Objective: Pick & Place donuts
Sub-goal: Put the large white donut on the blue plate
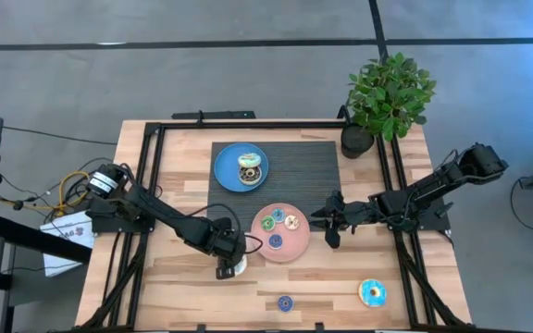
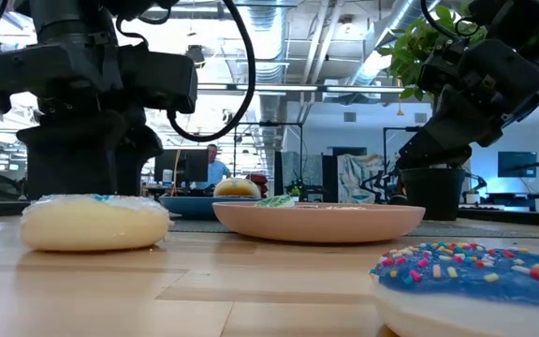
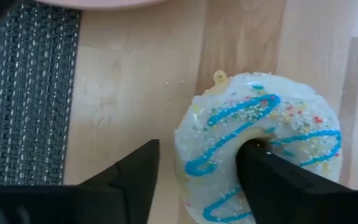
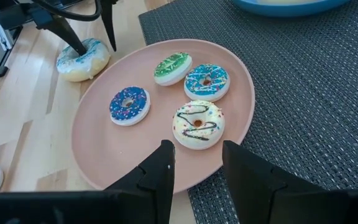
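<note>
A white donut with blue drizzle [image 3: 260,143] lies flat on the wood left of the pink plate [image 1: 296,248]. My left gripper [image 1: 231,264] is open above it, pointing down. One finger [image 3: 272,180] is in the donut's hole and the other [image 3: 132,180] stands outside the ring. The pink plate holds several small donuts [image 4: 194,93]. A cream donut [image 1: 248,167] lies on the blue plate [image 1: 225,176]. My right gripper [image 4: 197,162] waits open at the pink plate's right rim, holding nothing. My left gripper comes at the white donut from above, pointing down. One fingertip stands in the centre hole [image 3: 253,144]; I cannot tell whether it touches the hole's wall. The other finger is outside the ring, with bare wood between it and the donut. The donut lies flat on the table.
A small blue donut [image 1: 285,302] and a larger teal one [image 1: 372,293] lie loose near the front edge. A dark woven mat [image 1: 313,166] lies under the plates. A potted plant [image 1: 387,97] stands at the far right corner. Black frame rails [image 1: 151,185] run along the table's sides.
</note>
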Controlling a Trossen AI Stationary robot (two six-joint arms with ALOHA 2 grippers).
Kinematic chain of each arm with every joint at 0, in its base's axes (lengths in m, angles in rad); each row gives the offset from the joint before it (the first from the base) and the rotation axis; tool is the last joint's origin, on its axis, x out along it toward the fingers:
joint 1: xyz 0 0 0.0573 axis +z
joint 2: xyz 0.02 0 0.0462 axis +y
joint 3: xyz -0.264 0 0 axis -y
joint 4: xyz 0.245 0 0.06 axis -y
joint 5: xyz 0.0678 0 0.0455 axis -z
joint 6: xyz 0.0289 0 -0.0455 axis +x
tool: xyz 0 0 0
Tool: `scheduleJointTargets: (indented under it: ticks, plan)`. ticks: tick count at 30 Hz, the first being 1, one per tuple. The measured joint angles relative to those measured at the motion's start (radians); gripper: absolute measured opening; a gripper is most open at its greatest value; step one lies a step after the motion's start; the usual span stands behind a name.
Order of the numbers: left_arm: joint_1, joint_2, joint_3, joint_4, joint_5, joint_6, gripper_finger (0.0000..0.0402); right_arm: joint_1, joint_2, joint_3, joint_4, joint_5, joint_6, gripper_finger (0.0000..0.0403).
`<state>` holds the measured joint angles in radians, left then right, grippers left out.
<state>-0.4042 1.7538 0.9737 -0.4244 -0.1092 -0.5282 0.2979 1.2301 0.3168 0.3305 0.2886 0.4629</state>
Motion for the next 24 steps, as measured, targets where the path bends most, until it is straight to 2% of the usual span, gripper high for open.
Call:
scheduleJointTargets:
  ticks: [4, 10, 15, 24]
  plan:
    - [0.001, 0.0, 0.0, 0.0, 0.015, -0.005, 0.0166, 0.0, 0.0, 0.0, 0.0, 0.0, 0.0, 0.0124]
    - [0.019, 0.0, 0.04, -0.032, 0.017, 0.005, 0.014, 0.0, 0.0, 0.0, 0.0, 0.0, 0.0, 0.0124]
    - [0.057, 0.0, 0.118, -0.06, 0.016, 0.11, 0.0129, 0.0, 0.0, 0.0, 0.0, 0.0, 0.0, 0.0124]
    - [0.188, -0.001, 0.283, -0.26, -0.038, 0.345, 0.0128, 0.0, 0.0, 0.0, 0.0, 0.0, -0.001, 0.0124]
